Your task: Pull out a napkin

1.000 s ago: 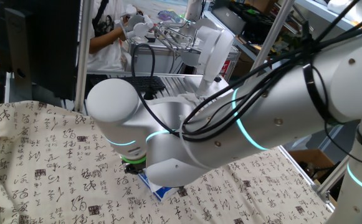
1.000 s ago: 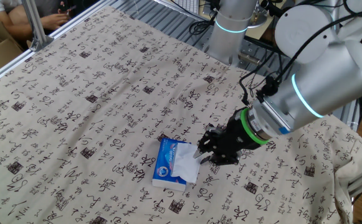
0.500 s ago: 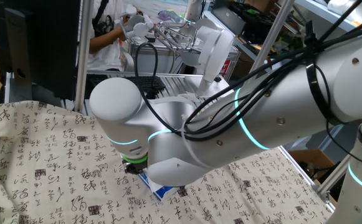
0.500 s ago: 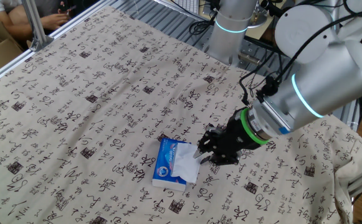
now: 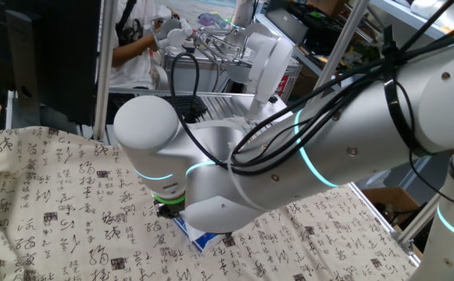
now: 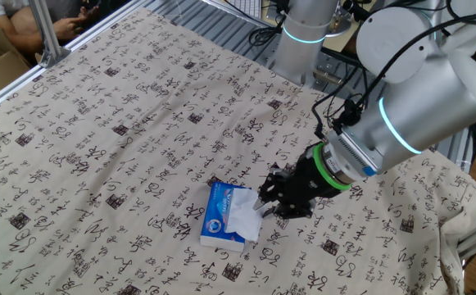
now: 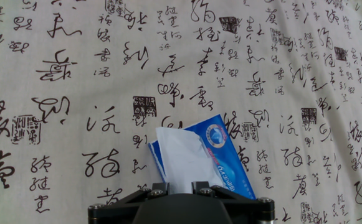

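The blue-and-white tissue pack (image 6: 218,223) lies flat on the patterned cloth. The white crumpled napkin (image 6: 242,216) sticks out of its top. My gripper (image 6: 262,206) sits low at the pack's right edge, its tips on the napkin. In the hand view the napkin (image 7: 179,154) rises from the pack (image 7: 233,163) and runs in between my two fingers, with the gripper (image 7: 181,188) slightly open around it at the bottom edge. In the one fixed view the arm hides the gripper; only a corner of the pack (image 5: 198,236) shows.
The table is covered by a beige cloth (image 6: 123,123) with black characters. The bulky silver arm (image 5: 289,164) hangs over the table's middle. A metal frame post (image 6: 47,33) stands at the far left corner, with a person behind it. The robot base (image 6: 303,33) stands at the back edge.
The arm has shifted very slightly; the gripper stays at the napkin and the pack has not moved.
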Robot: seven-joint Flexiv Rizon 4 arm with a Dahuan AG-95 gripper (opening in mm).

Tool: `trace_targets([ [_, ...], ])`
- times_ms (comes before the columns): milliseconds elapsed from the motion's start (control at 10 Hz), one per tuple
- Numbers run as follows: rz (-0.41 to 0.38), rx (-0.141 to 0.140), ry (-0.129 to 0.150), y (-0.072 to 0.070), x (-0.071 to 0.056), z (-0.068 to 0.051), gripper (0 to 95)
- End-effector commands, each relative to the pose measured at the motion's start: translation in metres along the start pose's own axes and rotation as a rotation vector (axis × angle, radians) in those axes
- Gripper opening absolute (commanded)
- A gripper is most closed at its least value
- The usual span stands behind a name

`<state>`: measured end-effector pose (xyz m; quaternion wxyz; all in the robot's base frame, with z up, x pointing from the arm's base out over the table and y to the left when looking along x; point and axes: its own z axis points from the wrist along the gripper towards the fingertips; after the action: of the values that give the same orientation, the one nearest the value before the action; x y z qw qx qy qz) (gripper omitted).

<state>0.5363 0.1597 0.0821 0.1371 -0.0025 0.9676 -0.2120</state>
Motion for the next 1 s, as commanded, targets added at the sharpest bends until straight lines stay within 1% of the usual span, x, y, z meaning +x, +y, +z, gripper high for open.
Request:
trace_targets([
  [100,0.002,0.000,0.001,-0.0001,-0.0002,0.0000,19.0],
  [300,-0.005,0.008,0.002,-0.0001,-0.0002,0.0000,19.0],
  [500,-0.017,0.009,-0.002,-0.0001,-0.0002,0.0000,19.0],
  [600,-0.026,0.005,-0.005,-0.0001,-0.0002,0.0000,19.0],
  [800,-0.044,0.007,-0.015,-0.0001,-0.0002,0.0000,19.0],
  [1000,-0.059,0.009,-0.034,-0.0001,-0.0002,0.0000,19.0],
])
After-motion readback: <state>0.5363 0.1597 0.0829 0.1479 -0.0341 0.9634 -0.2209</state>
